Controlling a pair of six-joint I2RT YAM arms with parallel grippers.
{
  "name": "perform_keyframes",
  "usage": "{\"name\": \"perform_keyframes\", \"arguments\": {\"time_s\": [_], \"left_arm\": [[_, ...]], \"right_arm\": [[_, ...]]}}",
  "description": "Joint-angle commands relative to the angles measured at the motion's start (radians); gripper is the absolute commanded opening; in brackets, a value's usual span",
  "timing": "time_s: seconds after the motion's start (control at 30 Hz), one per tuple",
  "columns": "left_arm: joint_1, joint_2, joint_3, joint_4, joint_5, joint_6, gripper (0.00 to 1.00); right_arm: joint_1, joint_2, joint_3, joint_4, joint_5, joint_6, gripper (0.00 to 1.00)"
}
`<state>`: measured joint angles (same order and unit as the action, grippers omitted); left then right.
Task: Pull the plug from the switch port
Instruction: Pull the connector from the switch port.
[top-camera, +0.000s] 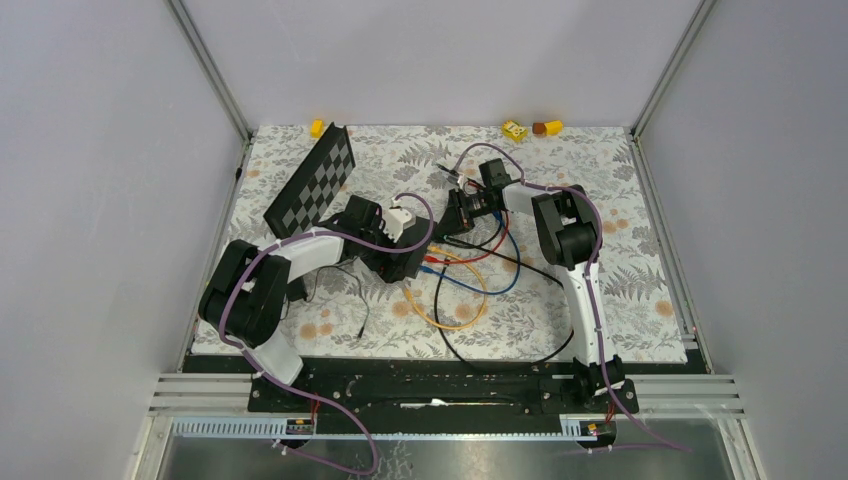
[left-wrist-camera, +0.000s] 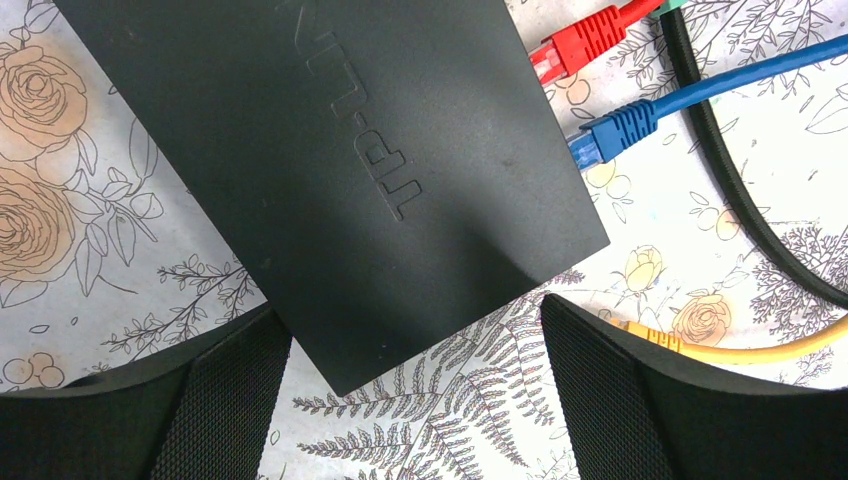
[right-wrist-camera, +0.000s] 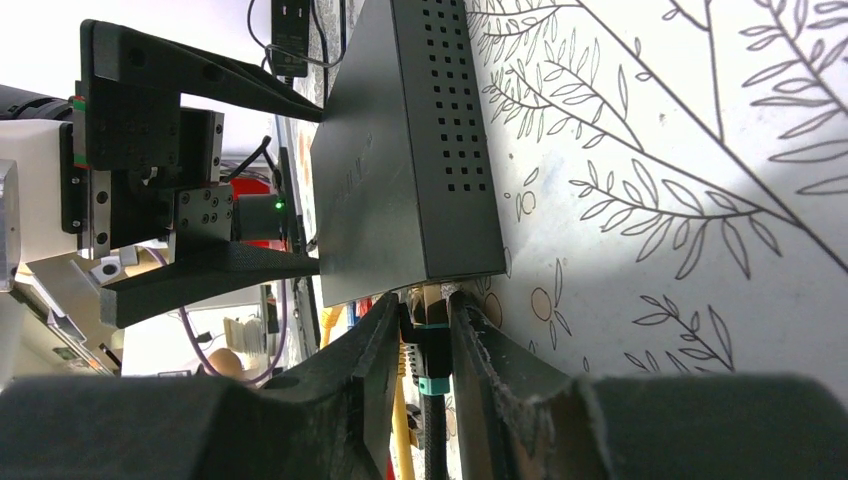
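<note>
Floral tabletop (right-wrist-camera: 700, 250) — right gripper (right-wrist-camera: 432, 345) hides plug (right-wrist-camera: 433, 352).

**Cell surroundings, overhead cam**

I see plain pale grey walls (top-camera: 90, 150) on three sides, joined by aluminium corner posts (top-camera: 210, 70). Table (top-camera: 640, 250) wears a white cloth with grey ferns and tan roses. Black base plate (top-camera: 440, 385) and ribbed aluminium rails (top-camera: 200, 392) run along the near edge. Light is even and diffuse, shadows soft.

Bright even overhead light, soft shadows, blurred foreground in wrist views.
</note>
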<state>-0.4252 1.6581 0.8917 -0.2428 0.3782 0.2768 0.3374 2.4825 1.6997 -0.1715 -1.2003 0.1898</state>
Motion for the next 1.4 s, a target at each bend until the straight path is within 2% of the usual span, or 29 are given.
{"name": "perform_keyframes", "arguments": {"time_s": [0.0,0.47,0.8,1.03,1.17,1.37], "left_arm": [[-0.017,-0.001,-0.011,0.014,0.052,-0.001,0.93],[-0.018,-0.046,-0.036,0.036,0.03,0.005,0.95],[-0.018,-0.135,-0.072,0.068,-0.032,0.028,0.99],[-0.018,-0.203,-0.039,0.093,-0.015,0.03,0.99],[-0.034,-0.147,0.038,0.113,-0.013,-0.006,0.99],[-0.088,0.02,0.206,0.114,-0.114,-0.095,0.99]], "right_arm": [[0.002,0.079,-0.011,-0.062,0.122,-0.015,0.31],[-0.002,0.086,0.0,-0.062,0.125,0.02,0.22],[-0.01,0.087,0.002,-0.062,0.127,0.017,0.2],[-0.009,0.081,-0.002,-0.062,0.134,0.006,0.2],[-0.01,0.079,-0.003,-0.06,0.131,0.004,0.19],[-0.009,0.068,-0.016,-0.049,0.13,0.005,0.18]]}}
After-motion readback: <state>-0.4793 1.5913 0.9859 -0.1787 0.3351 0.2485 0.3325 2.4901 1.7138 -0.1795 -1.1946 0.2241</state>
